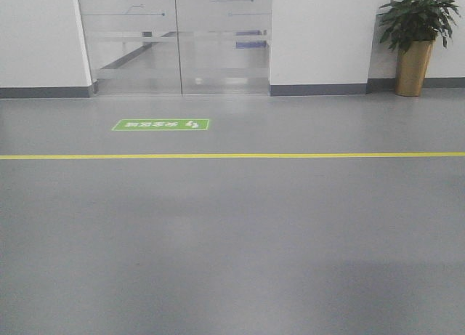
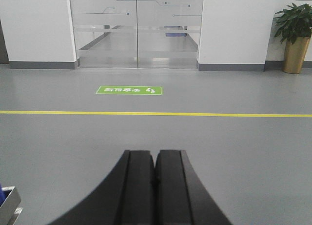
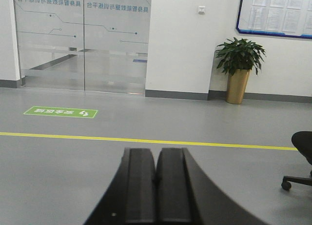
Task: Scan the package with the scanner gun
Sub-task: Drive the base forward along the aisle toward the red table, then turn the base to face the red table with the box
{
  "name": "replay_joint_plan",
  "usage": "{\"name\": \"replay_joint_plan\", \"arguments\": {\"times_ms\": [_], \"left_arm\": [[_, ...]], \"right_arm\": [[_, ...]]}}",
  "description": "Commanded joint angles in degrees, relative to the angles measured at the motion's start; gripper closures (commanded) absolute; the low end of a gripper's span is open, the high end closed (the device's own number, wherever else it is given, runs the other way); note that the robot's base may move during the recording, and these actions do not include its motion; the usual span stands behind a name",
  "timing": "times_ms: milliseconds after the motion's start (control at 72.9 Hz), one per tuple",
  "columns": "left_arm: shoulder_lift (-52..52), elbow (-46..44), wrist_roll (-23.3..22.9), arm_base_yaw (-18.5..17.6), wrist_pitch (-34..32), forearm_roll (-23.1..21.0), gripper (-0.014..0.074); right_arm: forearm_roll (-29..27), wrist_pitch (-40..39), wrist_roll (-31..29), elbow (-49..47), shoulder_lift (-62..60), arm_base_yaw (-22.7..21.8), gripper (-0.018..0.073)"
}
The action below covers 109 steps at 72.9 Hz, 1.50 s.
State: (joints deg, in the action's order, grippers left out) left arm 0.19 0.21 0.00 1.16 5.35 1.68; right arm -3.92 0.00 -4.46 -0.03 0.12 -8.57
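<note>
Left tool (image 2: 155,154): black fingers pressed together, closed, holding nothing.
Right tool (image 3: 156,152): black, closed the same way, empty.
Package, scanner gun: not seen in any view.
Grey floor (image 1: 232,240): thin yellow line (image 1: 232,155) crosses it; green rectangular floor sign (image 1: 161,124) lies beyond.
Right side: leafy plant in gold pot (image 3: 239,64), black wheeled chair (image 3: 304,146).

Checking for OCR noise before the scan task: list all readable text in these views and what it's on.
"具身智能数据与训练平台": appears to read so, printed twice along the top of the glass doors, right wrist view.
"安全区域": likely reading, white characters on the green floor sign, upside down to the camera.
Notice board: posted sheets too small to read.
</note>
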Motion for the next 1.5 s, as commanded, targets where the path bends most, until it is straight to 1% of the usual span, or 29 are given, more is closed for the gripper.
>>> {"name": "replay_joint_plan", "arguments": {"times_ms": [0,1481], "left_arm": [[-0.19,-0.21,0.00,-0.14,-0.69,0.04,0.0697],[-0.19,-0.21,0.00,-0.14,-0.69,0.04,0.0697]], "right_arm": [[0.23,-1.31,0.02,0.03,-0.12,-0.04,0.0728],[0.23,-1.31,0.02,0.03,-0.12,-0.04,0.0728]]}}
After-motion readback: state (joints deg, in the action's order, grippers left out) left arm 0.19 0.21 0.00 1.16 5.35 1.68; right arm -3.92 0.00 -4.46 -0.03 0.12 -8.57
